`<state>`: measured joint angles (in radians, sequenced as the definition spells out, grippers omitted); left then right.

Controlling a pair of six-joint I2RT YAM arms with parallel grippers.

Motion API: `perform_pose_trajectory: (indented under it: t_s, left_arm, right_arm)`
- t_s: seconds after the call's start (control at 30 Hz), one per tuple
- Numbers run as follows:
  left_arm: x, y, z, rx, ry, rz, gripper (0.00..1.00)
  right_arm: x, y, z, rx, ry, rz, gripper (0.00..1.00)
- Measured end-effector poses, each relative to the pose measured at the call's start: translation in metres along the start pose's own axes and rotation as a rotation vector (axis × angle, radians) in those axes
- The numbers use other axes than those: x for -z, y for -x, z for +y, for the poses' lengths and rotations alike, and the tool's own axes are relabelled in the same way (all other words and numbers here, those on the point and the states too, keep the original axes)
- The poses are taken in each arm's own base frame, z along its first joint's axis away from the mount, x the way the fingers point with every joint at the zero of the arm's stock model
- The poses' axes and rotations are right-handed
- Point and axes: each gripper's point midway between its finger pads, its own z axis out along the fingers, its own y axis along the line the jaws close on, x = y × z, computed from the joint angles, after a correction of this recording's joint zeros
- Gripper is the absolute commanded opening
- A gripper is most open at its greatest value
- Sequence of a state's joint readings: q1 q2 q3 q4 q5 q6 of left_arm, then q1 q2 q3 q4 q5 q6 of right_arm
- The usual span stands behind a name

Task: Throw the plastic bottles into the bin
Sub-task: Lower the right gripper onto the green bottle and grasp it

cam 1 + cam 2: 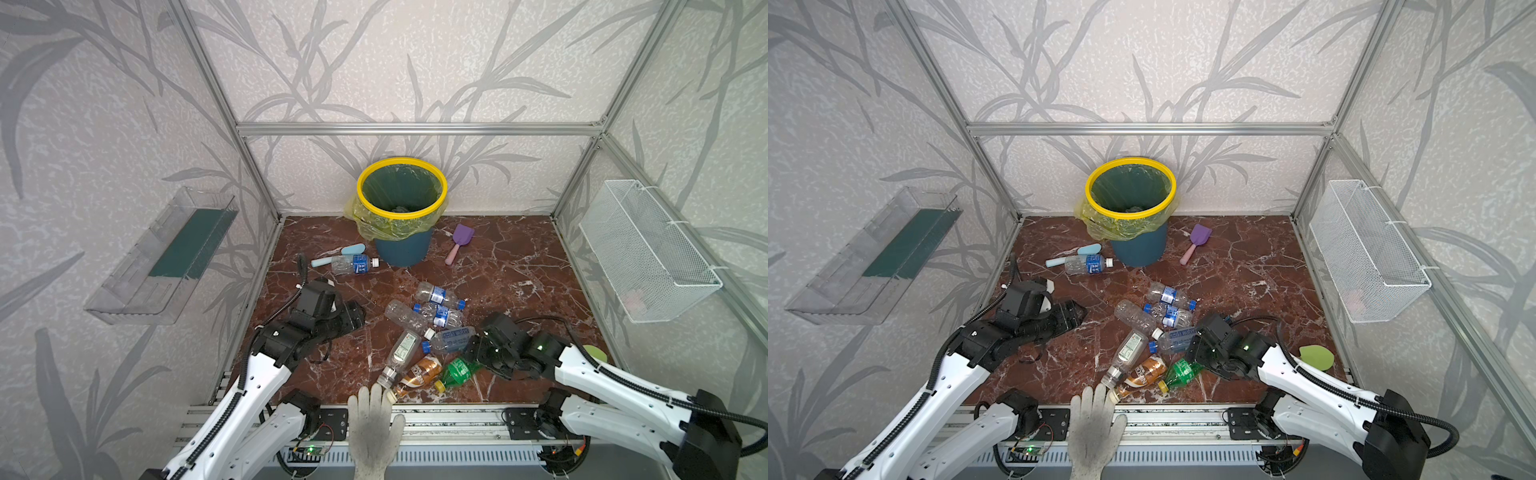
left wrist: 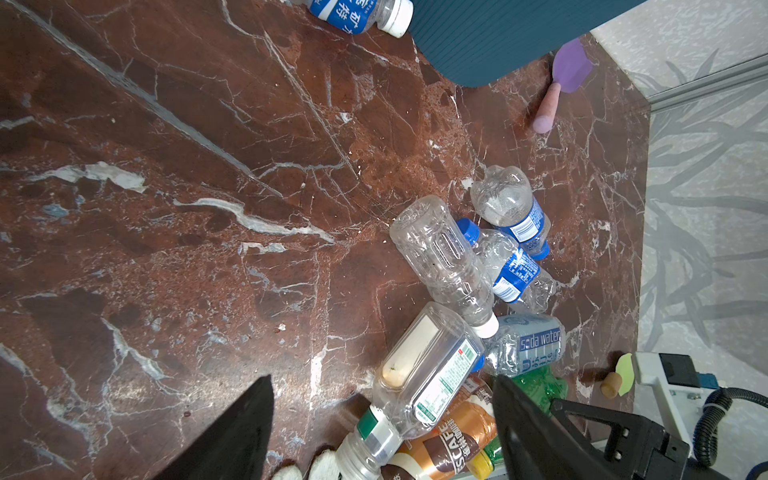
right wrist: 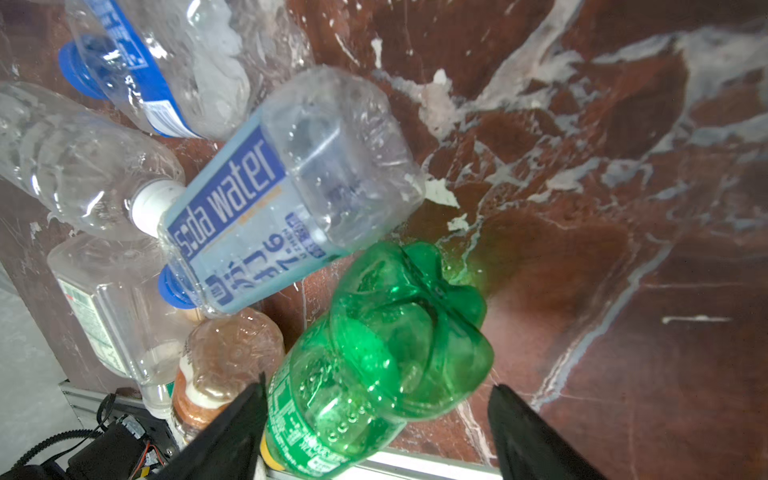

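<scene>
Left tool (image 2: 382,377) and right tool (image 3: 378,381) are open, holding nothing; eight bottles (image 1: 436,296) wait on my bench (image 1: 519,270), not in the bin (image 1: 402,249).

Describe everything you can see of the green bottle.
The green bottle is translucent green plastic with a lobed base, a green printed label and a yellow cap. It looks empty and lies on its side on the marble floor near the front edge, cap pointing that way, beside the brown coffee bottle. The open right claw straddles it; contact is unclear.

teal bin (image 1: 403,249), green bottle (image 3: 374,353), red-brown marbled table (image 1: 519,270)
</scene>
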<state>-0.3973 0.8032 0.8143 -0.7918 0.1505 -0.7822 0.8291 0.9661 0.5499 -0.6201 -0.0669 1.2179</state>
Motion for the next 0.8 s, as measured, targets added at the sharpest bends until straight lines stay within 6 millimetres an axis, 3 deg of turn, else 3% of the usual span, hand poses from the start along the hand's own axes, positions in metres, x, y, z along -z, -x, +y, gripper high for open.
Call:
perform_pose_trajectory:
  t_s: [0.47, 0.8]
  left_arm:
    - [0.0, 0.0, 0.0, 0.0, -0.001, -0.001, 0.82]
    - [-0.001, 0.0, 0.001, 0.0, 0.001, 0.0, 0.82]
  right_arm:
    - [-0.028, -0.009, 0.007, -0.075, 0.007, 0.006, 0.81]
    - [-0.031, -0.007, -0.002, -0.113, 0.016, -0.026, 0.65]
